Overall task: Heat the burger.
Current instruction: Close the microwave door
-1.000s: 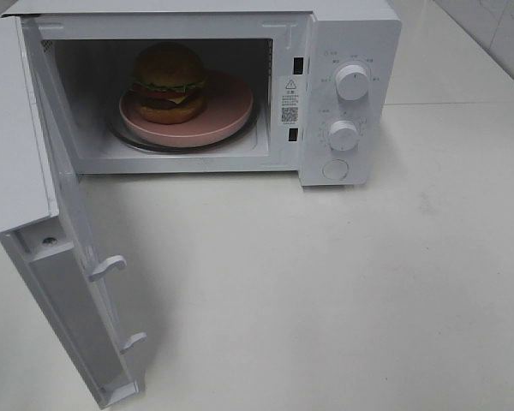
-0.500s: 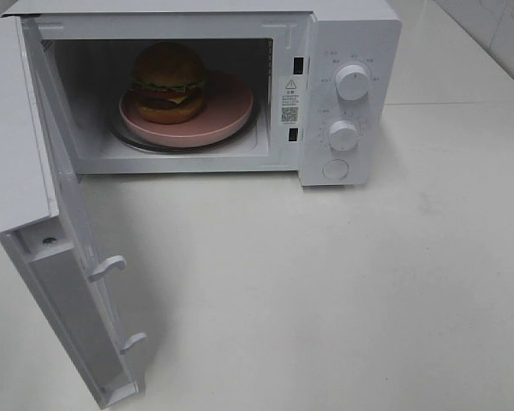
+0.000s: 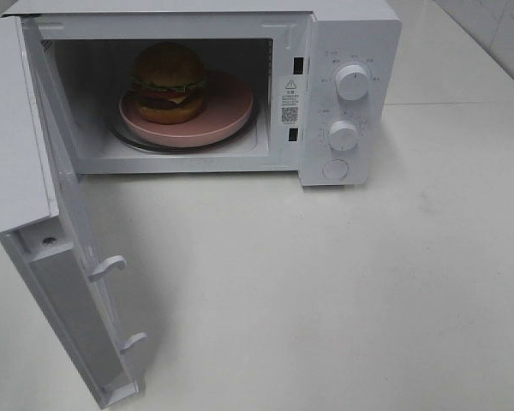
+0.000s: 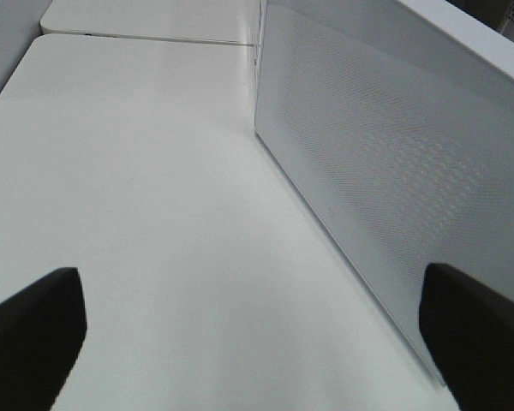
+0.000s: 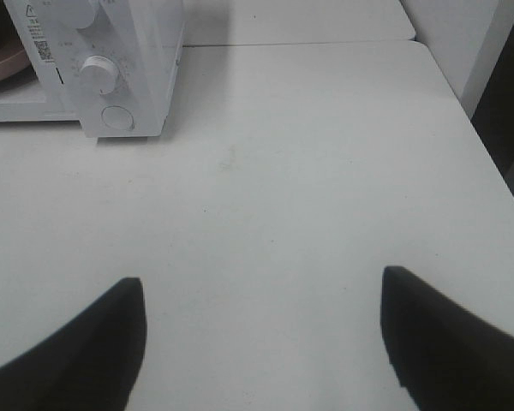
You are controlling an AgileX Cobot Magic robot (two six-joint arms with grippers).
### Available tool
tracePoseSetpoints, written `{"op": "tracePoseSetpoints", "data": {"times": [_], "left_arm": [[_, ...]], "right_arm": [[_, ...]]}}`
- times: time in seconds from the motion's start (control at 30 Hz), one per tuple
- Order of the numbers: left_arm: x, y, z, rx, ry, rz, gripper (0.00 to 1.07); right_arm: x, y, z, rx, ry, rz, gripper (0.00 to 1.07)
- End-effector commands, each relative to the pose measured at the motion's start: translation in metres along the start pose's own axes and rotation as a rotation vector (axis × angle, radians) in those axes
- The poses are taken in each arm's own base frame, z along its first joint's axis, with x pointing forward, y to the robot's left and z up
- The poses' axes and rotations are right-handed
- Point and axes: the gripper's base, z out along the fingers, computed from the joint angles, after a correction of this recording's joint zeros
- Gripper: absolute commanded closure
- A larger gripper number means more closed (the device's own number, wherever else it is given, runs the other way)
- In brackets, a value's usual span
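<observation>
Burger (image 3: 170, 83) (in microwave (image 3: 360, 47)) well apart from right tool (image 5: 259, 342).

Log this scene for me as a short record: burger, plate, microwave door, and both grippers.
burger: on the pink plate, inside the microwave
door: swung wide open
left gripper: open, empty, beside the door's outer face
right gripper: open, empty, above the table
task state: door not yet closed

The left tool (image 4: 253, 338) shows two plain matt black fingertips (image 4: 30, 342) with blunt rounded ends; the right tool (image 5: 257, 342) looks alike.
</observation>
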Motion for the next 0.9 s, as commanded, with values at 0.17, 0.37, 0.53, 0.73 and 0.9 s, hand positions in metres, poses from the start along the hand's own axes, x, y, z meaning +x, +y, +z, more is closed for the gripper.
{"op": "tracePoseSetpoints", "data": {"times": [0.17,0.37,0.53,0.73,0.9], "left_arm": [[0.0017,0.0001,-0.0016,-0.002,-0.012,0.001,0.09],[0.0017,0.0001,-0.0016,-0.002,-0.012,0.001,0.09],[0.0017,-0.0002,-0.0016,0.001,-0.012,0.0,0.09],[0.0017,-0.0002,-0.0016,0.001,-0.012,0.0,0.09],[0.0017,-0.0002,-0.0016,0.001,-0.012,0.0,0.09]], "right_arm": [[0.0022,0.0001,-0.0033,0.002,-0.028,-0.003,0.32],[0.0022,0.0001,-0.0033,0.002,-0.028,-0.003,0.32],[0.0022,0.0001,-0.0033,0.002,-0.028,-0.003,0.32],[0.0022,0.0001,-0.0033,0.002,-0.028,-0.003,0.32],[0.0022,0.0001,-0.0033,0.002,-0.028,-0.003,0.32]]}}
